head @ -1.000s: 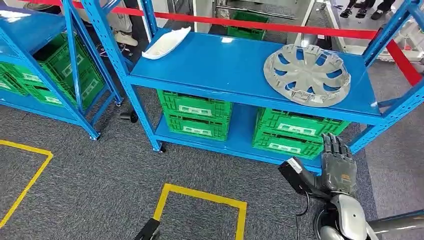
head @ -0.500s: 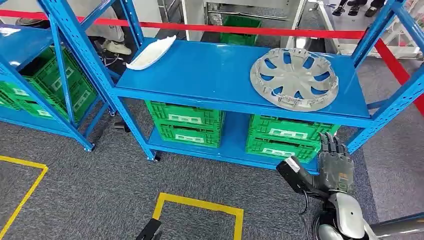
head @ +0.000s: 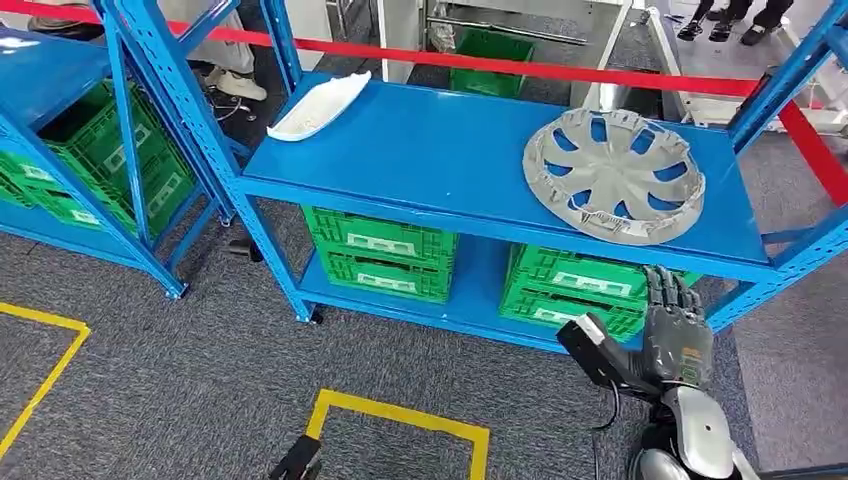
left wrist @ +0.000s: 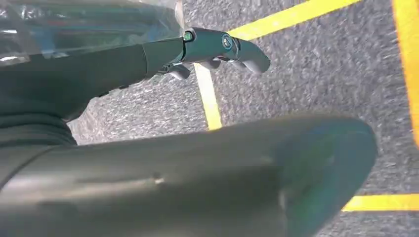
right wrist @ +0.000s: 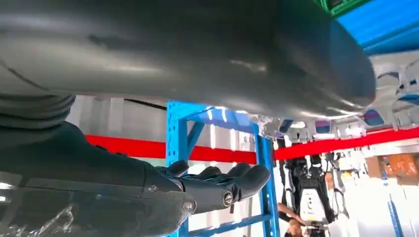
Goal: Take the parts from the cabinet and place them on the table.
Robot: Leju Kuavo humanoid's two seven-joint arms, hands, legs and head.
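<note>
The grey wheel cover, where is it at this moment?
In the head view, the grey wheel cover lies flat on the right side of the blue shelf, above the green crates.

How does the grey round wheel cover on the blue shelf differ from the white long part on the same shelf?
The grey round wheel cover is a spoked disc with openings; the white long part is narrow, boat-shaped and solid. The wheel cover looks larger. It lies near the shelf's right end, the white part at the far left corner. Both rest on the blue top shelf, untouched.
</note>
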